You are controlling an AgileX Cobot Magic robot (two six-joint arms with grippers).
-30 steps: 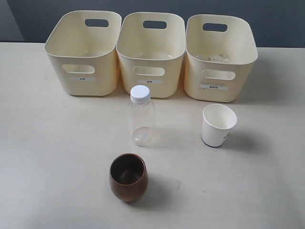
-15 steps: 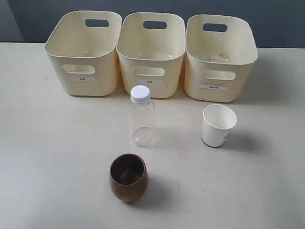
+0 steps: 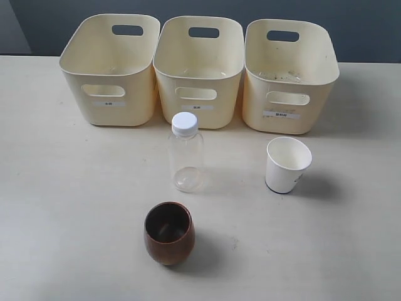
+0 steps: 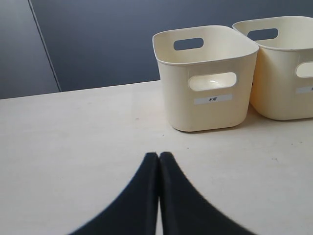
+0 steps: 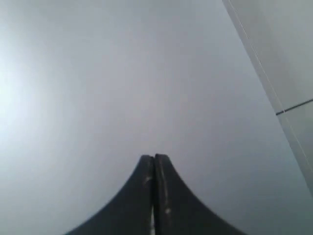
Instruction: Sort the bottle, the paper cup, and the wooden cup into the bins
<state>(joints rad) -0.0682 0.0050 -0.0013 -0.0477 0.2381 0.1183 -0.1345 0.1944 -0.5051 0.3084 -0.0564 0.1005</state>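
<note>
Nothing moved since the earlier frames | bottle (image 3: 185, 157), paper cup (image 3: 287, 164), wooden cup (image 3: 168, 231) upright on table (image 3: 56, 207) in front of bins (image 3: 198, 69) | my left gripper (image 4: 159, 156), right gripper (image 5: 154, 157) pressed closed, empty | sorting not started

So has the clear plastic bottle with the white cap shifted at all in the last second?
No. The clear plastic bottle stands upright at the same spot before the middle cream plastic bin, its white cap just below the bin's front label.
</note>
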